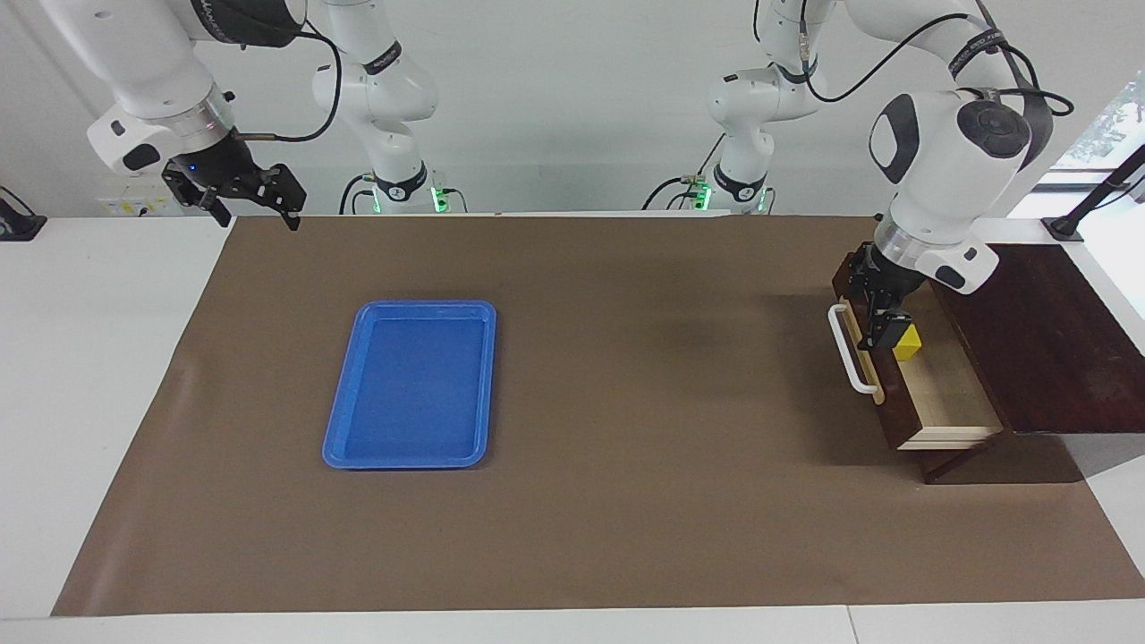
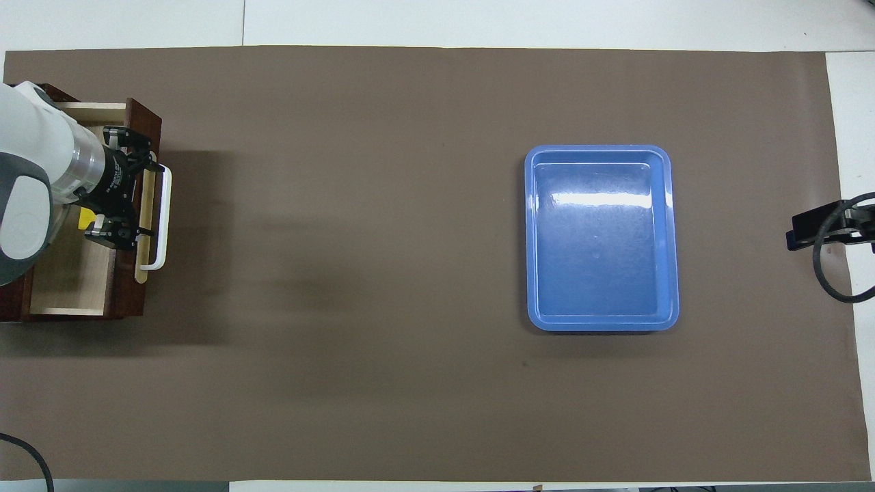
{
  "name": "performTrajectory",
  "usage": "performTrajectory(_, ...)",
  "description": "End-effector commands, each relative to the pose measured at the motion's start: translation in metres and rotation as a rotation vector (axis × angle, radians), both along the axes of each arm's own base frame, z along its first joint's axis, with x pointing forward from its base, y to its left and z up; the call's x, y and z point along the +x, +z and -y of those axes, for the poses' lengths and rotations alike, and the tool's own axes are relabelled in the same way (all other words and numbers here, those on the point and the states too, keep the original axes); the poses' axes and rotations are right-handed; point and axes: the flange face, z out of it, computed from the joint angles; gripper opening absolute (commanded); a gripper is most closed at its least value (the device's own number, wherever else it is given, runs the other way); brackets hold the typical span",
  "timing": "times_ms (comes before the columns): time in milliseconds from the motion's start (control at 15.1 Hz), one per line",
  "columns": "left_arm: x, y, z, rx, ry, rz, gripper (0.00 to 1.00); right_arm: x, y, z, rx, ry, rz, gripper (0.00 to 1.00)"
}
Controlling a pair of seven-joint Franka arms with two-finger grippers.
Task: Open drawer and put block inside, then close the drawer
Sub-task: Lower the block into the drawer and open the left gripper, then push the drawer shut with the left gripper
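The drawer point(image 1: 950, 386) of the dark wooden box stands pulled out at the left arm's end of the table, its white handle point(image 1: 848, 353) facing the table's middle. The yellow block point(image 1: 907, 343) lies inside it against the drawer front, apart from any finger. My left gripper point(image 1: 874, 306) hangs open and empty over the drawer front, just inside the handle. From overhead the left gripper point(image 2: 135, 195) covers most of the block point(image 2: 83, 220), and the drawer point(image 2: 68, 283) shows its pale floor. My right gripper point(image 1: 238, 193) waits open in the air over the right arm's end.
A blue tray point(image 1: 411, 385), empty, sits on the brown mat toward the right arm's end, also seen from overhead as the blue tray point(image 2: 601, 238). The dark wooden box top point(image 1: 1047, 349) lies beside the drawer at the table's edge.
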Motion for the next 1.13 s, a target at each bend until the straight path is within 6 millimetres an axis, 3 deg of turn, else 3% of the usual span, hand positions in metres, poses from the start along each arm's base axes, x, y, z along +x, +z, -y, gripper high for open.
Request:
performTrajectory(0,-0.006,-0.015,-0.01,0.007,-0.01,0.02,1.0,-0.002,0.003,0.001,-0.008,-0.003,0.013,1.0)
performTrajectory(1061,0.0,-0.013,-0.138,0.057,-0.069,0.051,1.0,-0.002,0.004,0.001,-0.005,-0.003,0.013,1.0)
